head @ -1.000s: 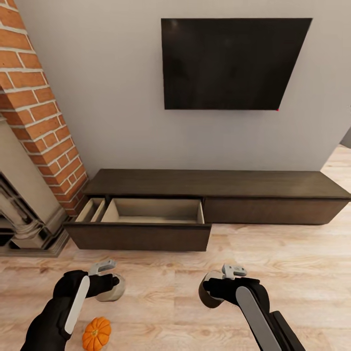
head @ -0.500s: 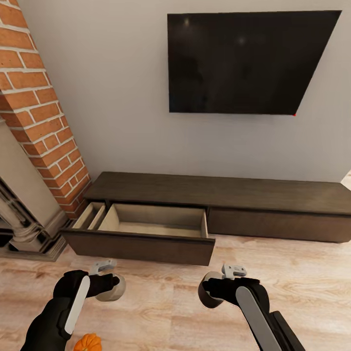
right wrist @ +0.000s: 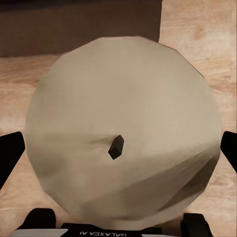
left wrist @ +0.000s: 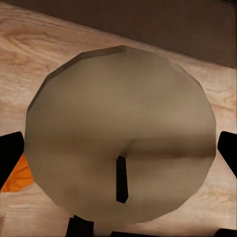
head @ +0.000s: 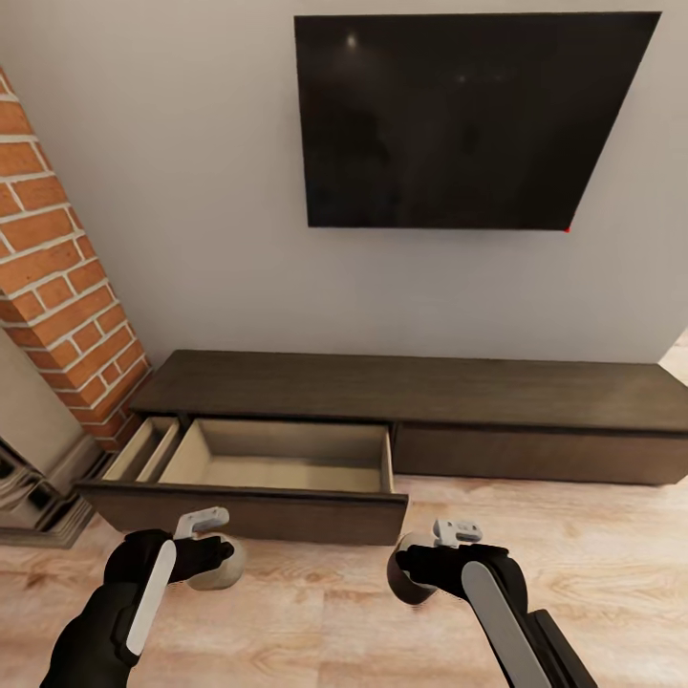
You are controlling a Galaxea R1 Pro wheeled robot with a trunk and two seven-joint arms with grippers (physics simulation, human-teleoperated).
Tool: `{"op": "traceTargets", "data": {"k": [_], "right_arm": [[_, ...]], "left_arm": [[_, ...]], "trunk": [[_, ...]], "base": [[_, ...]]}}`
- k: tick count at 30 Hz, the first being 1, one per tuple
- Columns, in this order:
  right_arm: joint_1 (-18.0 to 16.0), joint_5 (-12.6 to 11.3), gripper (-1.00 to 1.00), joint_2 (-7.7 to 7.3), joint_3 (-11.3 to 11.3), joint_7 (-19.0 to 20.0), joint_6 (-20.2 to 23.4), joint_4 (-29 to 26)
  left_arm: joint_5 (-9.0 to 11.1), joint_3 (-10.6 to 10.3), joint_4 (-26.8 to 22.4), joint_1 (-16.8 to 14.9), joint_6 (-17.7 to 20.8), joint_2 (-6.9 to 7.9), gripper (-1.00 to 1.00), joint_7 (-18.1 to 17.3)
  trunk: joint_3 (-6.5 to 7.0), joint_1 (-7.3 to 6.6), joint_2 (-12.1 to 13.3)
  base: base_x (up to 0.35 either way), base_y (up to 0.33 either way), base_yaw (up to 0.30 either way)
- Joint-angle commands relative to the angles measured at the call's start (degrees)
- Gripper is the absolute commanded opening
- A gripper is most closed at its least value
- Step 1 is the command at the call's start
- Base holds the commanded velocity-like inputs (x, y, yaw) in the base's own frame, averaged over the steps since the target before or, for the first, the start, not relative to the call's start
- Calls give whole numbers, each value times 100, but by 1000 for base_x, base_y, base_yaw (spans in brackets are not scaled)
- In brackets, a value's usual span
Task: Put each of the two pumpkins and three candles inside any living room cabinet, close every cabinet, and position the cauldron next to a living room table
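Near the long dark brown wooden cabinet (head: 420,401), whose pale-lined left drawer (head: 287,459) stands open, left gripper (head: 212,554) clamps one stubby cream-beige candle (left wrist: 121,133), right gripper (head: 420,571) clamps another beige candle (right wrist: 123,133), both over wood floor (head: 592,573).

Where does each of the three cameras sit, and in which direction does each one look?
Head view: from the robot's head, forward and down at the cabinet, its open drawer and the TV; both arms show, the left gripper and right gripper each holding a candle.
Left wrist view: near the left gripper, along its fingers at its candle.
Right wrist view: near the right gripper, along its fingers at its candle.
Shared: both wrist views show wooden floor and the dark cabinet front.
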Motion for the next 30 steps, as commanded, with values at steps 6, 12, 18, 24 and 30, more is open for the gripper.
{"op": "traceTargets", "data": {"k": [6,12,18,24,30], "right_arm": [[1,-1,-100,1,7,-10,-3,0],[1,-1,-100,1,8,-9,-3,0],[0,-1,-100,1,15,-3,-3,0],[-1,-1,-100,1,15,-2,-6,0],[1,-1,-100,1,18,-2,-50,0]], "left_arm": [[3,-1,-7,0,0,-1,-100,-1],[2,1,-8,0,0,0,-100,-1],[5,0,-8,0,0,0,-100,-1],[12,26,-103,0,0,0,-100,-1],[24,21,-262,8,0,-5,-100,-1]], "trunk": [[0,0,0],[0,0,0],[0,0,0],[18,-22,40],[126,-154,281]], "base": [[255,-5,153],[253,-54,43],[237,-6,4],[54,0,0],[4,0,0]]}}
